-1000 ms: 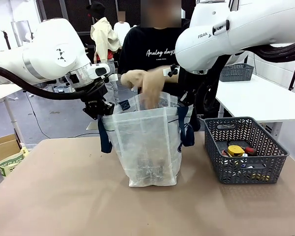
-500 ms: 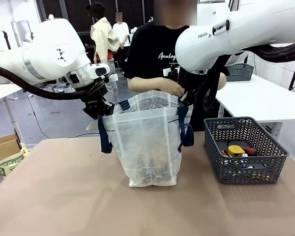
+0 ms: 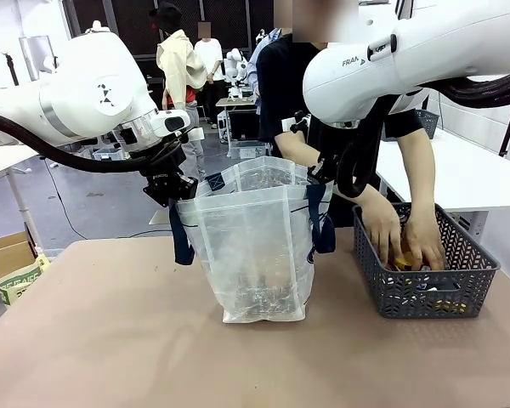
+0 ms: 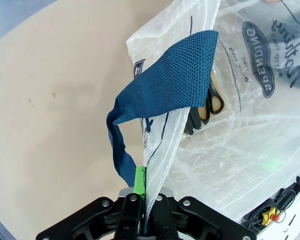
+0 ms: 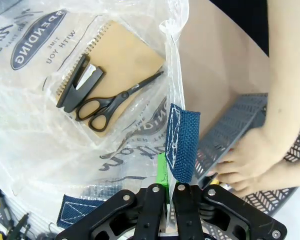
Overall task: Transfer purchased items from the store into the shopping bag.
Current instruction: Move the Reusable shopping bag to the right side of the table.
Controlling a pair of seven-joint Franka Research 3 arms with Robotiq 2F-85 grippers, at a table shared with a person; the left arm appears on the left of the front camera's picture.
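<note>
Clamped shut, my left claw pinches the shopping bag rim beside a blue strap; my right claw grips the opposite rim. Below them inside lie a notebook, scissors and stapler. Beyond the right claw, a person's hands reach into the grey basket.

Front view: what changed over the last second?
The person's hands left the mouth of the shopping bag and moved to the robot's right, down into the grey basket. Unchanged: left gripper and right gripper shut on the bag's rim, holding it open; bag and basket unmoved.
</note>
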